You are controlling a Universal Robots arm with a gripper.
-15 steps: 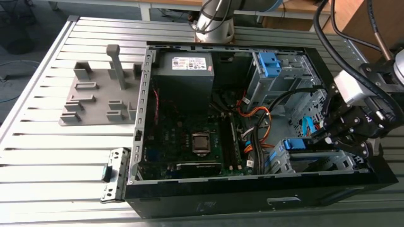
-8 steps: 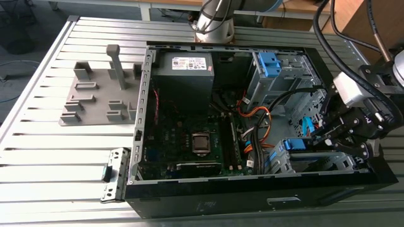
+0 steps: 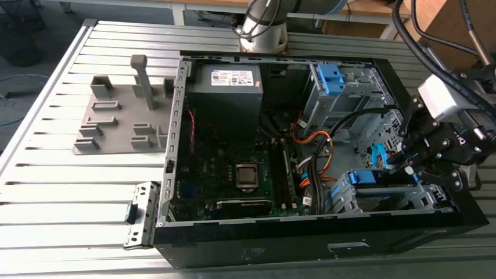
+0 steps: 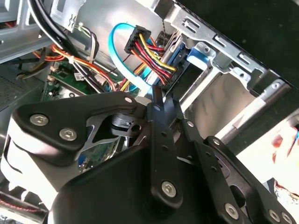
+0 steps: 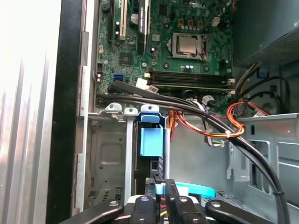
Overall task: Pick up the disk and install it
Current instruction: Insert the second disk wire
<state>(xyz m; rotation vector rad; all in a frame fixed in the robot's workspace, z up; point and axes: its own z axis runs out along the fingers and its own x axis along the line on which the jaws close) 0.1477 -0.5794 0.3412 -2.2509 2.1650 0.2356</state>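
At the near edge of the slatted metal table stands an open black computer case. A small grey metal part lies just beside the case's near corner on the exterior view's left.

Inside the case, in the near corner on the exterior view's right, is a bare metal drive cage. The disk sits in this cage on edge, and its blue carrier frame shows along the top. In the first wrist view the frame's blue tab stands between the cage's metal walls.

The gripper hangs right over the cage, just above the disk's frame. Its two black fingers are close together, with a small gap between them, in both wrist views. I cannot tell whether they pinch anything or touch the frame. A light blue data cable curves past the fingertips, next to a black connector with a bundle of red, yellow and black wires.

Farther in, toward the exterior view's left, the green motherboard lies flat on the case floor with the processor socket in its middle. Orange cables loop between the board and the cage.

At the far side of the case is the grey power supply with a white sticker. To the exterior view's right of it, an upper bay holds a small blue bracket.

Outside the case, on the exterior view's left, a grey moulded fixture with an upright post rests on the table. The arm's base rises beyond the case's far wall.
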